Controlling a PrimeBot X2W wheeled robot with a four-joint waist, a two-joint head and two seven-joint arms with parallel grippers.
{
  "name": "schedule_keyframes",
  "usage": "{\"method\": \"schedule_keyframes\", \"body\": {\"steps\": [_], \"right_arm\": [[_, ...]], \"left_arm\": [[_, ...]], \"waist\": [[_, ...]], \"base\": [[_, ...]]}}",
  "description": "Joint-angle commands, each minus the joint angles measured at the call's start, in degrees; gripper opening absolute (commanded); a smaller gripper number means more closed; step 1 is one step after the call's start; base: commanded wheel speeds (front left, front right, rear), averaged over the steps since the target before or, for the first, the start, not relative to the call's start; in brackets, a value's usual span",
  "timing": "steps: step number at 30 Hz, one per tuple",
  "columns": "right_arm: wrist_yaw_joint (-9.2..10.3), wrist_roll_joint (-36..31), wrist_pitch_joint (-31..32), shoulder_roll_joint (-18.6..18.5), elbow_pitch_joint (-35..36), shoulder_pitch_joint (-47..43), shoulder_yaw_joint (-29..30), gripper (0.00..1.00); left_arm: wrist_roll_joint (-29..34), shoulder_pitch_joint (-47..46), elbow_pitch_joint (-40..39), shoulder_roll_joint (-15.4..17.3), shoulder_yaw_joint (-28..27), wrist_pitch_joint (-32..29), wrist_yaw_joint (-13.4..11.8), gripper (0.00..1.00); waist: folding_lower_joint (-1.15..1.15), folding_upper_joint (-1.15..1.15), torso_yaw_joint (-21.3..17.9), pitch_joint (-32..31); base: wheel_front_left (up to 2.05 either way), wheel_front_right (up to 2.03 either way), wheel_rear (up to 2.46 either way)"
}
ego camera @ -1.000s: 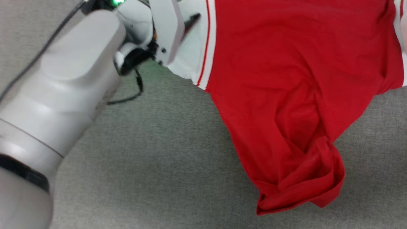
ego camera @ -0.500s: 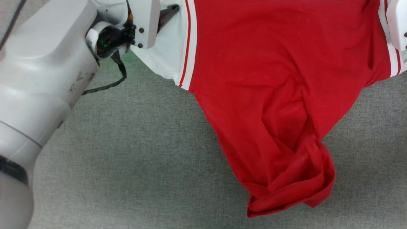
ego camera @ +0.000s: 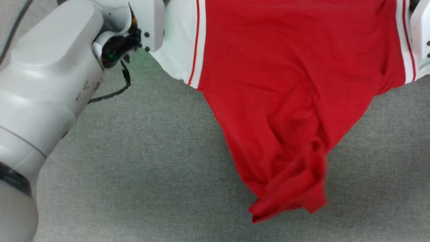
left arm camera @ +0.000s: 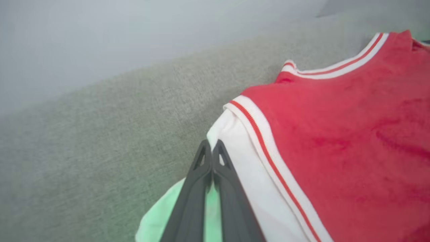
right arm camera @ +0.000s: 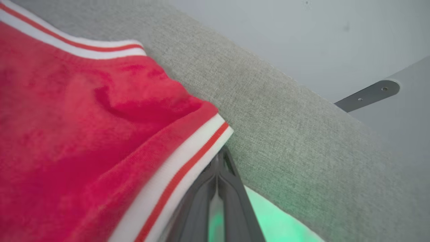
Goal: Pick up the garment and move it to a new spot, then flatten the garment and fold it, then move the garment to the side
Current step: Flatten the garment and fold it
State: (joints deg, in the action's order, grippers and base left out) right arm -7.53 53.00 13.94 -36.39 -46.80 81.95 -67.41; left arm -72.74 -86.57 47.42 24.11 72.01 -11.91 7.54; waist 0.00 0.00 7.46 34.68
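Note:
The garment [ego camera: 285, 84] is a red T-shirt with white sleeves and red-and-white stripe trim, its red body draping down to a bunched hem [ego camera: 285, 201] over the grey surface. In the left wrist view my left gripper [left arm camera: 211, 146] is shut on the white sleeve [left arm camera: 242, 158] at its edge. In the right wrist view my right gripper [right arm camera: 220, 156] is shut on the other sleeve, just under the striped trim [right arm camera: 188, 164]. The head view has my left wrist housing [ego camera: 147, 23] at the top left and my right wrist housing [ego camera: 421, 33] at the top right, with the shirt stretched between them.
A grey fabric surface [ego camera: 134, 161] lies under the shirt. My pale left forearm [ego camera: 47, 84] covers the left side, with a black cable [ego camera: 114, 95] hanging by it. A pale wall [left arm camera: 100, 33] and a metal bracket [right arm camera: 369, 94] stand beyond the surface's far edge.
My left gripper has gone from open to shut on the white sleeve. The shirt's hanging body has drawn narrower and its hem has risen and swung left. The right gripper stays shut.

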Motion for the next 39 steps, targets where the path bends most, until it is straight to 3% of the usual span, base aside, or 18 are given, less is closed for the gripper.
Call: {"method": "schedule_keyframes", "body": {"steps": [1, 14, 20, 24, 32, 36, 39], "right_arm": [[0.09, -0.2, -1.1, -0.4, -1.9, -1.6, -0.3, 0.00], [0.08, -0.6, -11.1, 2.4, -10.9, 2.6, 3.6, 0.00], [0.09, -1.5, -16.8, 6.2, -17.5, 7.9, 7.3, 0.00], [0.09, -1.8, -20.8, 9.2, -22.2, 14.6, 10.5, 0.00], [0.09, -4.3, -26.8, 12.5, -26.7, 28.0, 14.4, 0.00], [0.09, -5.3, -27.6, 13.4, -27.0, 28.9, 15.0, 0.00], [0.09, -6.0, -27.4, 13.6, -27.0, 27.1, 14.3, 0.00]], "left_arm": [[-0.5, 0.1, 0.7, -0.4, -0.2, 2.2, -0.1, 0.00], [-1.7, -1.2, 6.7, -2.8, -1.2, 17.0, -0.1, 0.00], [-3.3, -4.1, 13.7, -5.3, -4.0, 22.3, -0.1, 0.00], [-4.1, -9.2, 19.0, -6.6, -6.9, 25.5, -1.8, 0.00], [-0.5, -21.3, 20.7, -5.4, -15.6, 27.1, -4.3, 0.00], [2.4, -19.0, 18.8, -5.5, -21.6, 27.0, -3.2, 0.00], [4.6, -16.2, 18.9, -5.9, -22.8, 27.1, -1.9, 0.00]], "waist": [[0.00, 0.00, -0.1, -2.9], [0.00, 0.00, -0.7, -12.2], [0.00, 0.00, -1.6, -12.7], [0.00, 0.00, -2.5, -11.8], [0.00, 0.00, -3.5, -10.6], [0.00, 0.00, -3.4, -11.2], [0.00, 0.00, -3.1, -11.5]], "base": [[0.00, 0.00, 0.00], [0.00, 0.00, 0.00], [0.00, 0.00, 0.00], [0.00, 0.00, 0.00], [0.00, 0.00, 0.00], [0.00, 0.00, 0.00], [0.00, 0.00, 0.00]]}}
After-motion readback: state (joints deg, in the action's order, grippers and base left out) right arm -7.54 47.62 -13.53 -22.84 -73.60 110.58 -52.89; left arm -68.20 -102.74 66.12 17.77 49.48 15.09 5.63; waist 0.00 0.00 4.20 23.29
